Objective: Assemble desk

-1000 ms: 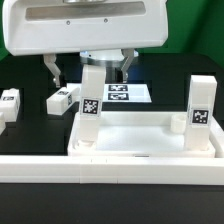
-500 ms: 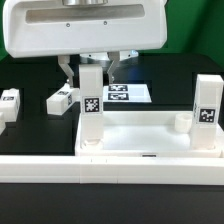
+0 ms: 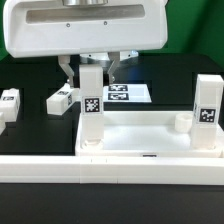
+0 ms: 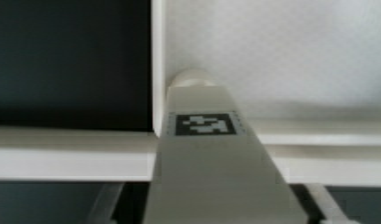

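Gripper (image 3: 90,72) clamps the white square plastic leg (image 3: 91,108) high, at a corner of the white tray top (image 3: 150,152); I judge it light, rigid

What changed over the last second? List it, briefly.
The jaws closed from wide open onto the upright leg at the desk top's corner on the exterior view's left. The loose legs and the marker board roughly kept their places; the other upright leg shifted a little right with the desk top.
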Motion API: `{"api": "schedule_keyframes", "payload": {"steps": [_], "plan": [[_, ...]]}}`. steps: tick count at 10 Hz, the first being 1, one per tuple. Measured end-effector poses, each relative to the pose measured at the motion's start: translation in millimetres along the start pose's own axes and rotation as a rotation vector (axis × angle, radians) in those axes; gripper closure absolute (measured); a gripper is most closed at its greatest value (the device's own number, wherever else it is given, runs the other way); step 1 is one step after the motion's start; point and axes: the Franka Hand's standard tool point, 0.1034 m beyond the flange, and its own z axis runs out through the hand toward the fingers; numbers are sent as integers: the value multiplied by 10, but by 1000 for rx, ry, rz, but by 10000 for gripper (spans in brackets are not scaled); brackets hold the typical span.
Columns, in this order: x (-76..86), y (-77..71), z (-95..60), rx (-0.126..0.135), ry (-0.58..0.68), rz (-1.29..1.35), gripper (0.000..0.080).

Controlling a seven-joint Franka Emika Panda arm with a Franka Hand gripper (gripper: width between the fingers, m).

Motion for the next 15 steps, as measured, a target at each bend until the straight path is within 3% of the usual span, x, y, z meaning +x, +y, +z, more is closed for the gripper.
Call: {"api": "schedule_keyframes", "payload": {"steps": [7,11,12,13,14,15], "plan": [[-7,-3,13,5,-3,700,508],[-7,-34,19,8,-4,872,508],[-8,-46,20,7,-4,812,313],[-10,-72,22,7,-4,756,313],[-8,-102,20,8,-5,742,186],[5,-100,12,8,-2,646,161]]}}
